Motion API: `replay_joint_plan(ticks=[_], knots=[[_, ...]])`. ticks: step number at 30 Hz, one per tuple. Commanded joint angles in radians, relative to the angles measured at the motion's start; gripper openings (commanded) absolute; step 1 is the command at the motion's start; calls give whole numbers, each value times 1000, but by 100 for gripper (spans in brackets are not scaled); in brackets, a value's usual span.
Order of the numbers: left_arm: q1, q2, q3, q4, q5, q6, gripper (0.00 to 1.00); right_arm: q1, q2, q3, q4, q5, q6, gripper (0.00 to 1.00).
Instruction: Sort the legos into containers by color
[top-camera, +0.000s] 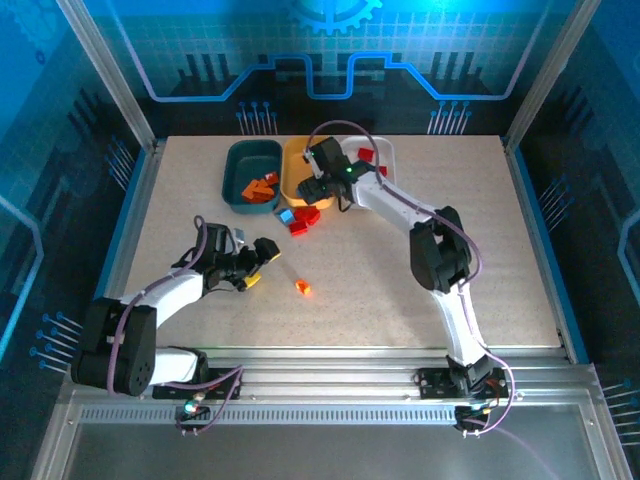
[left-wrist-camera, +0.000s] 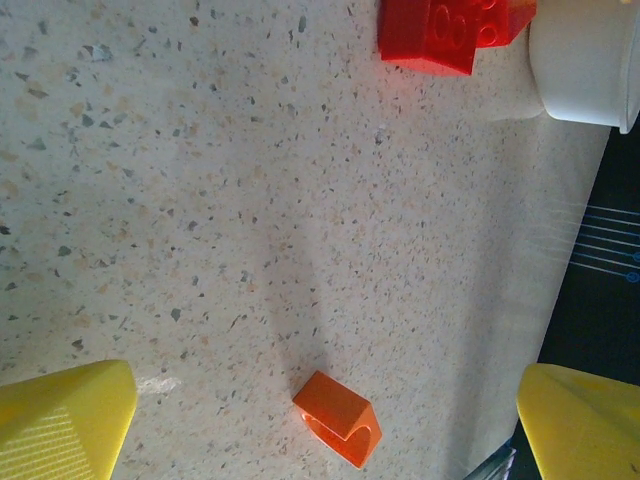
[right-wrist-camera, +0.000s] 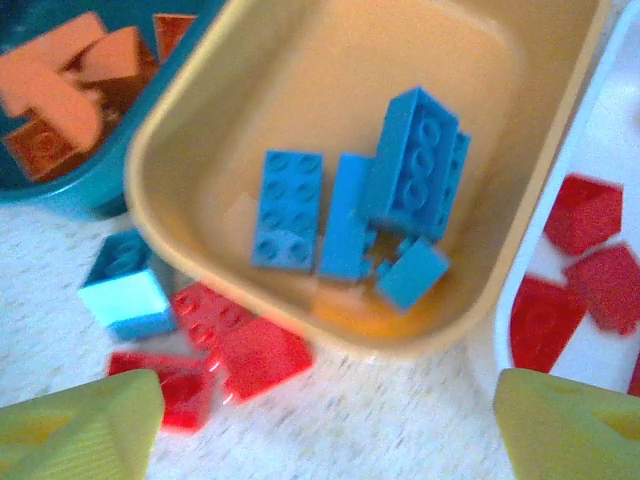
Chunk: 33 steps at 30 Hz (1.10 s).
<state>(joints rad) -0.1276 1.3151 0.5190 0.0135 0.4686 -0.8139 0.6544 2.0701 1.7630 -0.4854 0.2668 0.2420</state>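
OK, top cam first: the teal tub (top-camera: 232, 168), yellow tub (top-camera: 294, 165) and white tub (top-camera: 386, 150) sit side by side in a row at the far side of the table (top-camera: 480, 250). I see orange bricks (top-camera: 258, 187) in the teal one and red pcs (top-camera: 366, 155) in the white one. My right gripper (top-camera: 315, 190) hangs over the yellow tub's near end. Just in front of the tubs lie a loose blue brick (top-camera: 287, 215) and a few loose red bricks (top-camera: 305, 218). My left gripper (top-camera: 262, 265) is low over the near-left part of the table, jaws spread, w/ a lone orange brick (top-camera: 303, 288) just to its right. Left wrist cam: its yellow fingers (left-wrist-camera: 65, 425) stand wide apart at the bottom corners, nothing gripped. The lone orange brick lies flat on the table btwn them, clear of both; the loose red bricks and a corner of the white tub show at top right. Right wrist cam: this gripper's fingers (right-wrist-camera: 80, 430) are spread wide too and hold nothing. Beyond them the yellow tub holds a heap of blue bricks (right-wrist-camera: 400, 170), approx five. The teal tub is top left w/ orange bricks, the white tub at right w/ red pcs. The loose blue brick and loose red bricks lie together on the table, just beside the yellow tub's outer wall.
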Motion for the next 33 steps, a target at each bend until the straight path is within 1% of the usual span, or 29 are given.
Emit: replay_joint_plan(ticks=[1, 3, 5, 8, 13, 21, 26, 30, 33], knots=[[-3, 16, -4, 30, -10, -14, 99, 69, -39, -99, 41, 47, 196, 90], [-3, 13, -2, 10, -28, -16, 99, 96, -10, -99, 27, 58, 231, 93], [-2, -3, -3, -20, -53, -16, 99, 113, 27, -76, 13, 37, 248, 93], [7, -40, -12, -63, -94, -13, 99, 135, 93, -20, -27, 55, 259, 94], [33, -98, -51, -81, -97, -12, 99, 143, 186, 50, -64, 66, 277, 92], [56, -103, -57, -92, -87, 2, 99, 144, 305, 169, -92, 38, 264, 77], [59, -89, -46, -86, -85, 5, 99, 142, 340, 207, -114, 48, 273, 66], [60, -73, -47, -80, -82, 8, 99, 144, 321, 168, -97, 65, 284, 48], [60, -68, -47, -77, -81, 8, 99, 151, 274, 110, -60, 70, 278, 39]])
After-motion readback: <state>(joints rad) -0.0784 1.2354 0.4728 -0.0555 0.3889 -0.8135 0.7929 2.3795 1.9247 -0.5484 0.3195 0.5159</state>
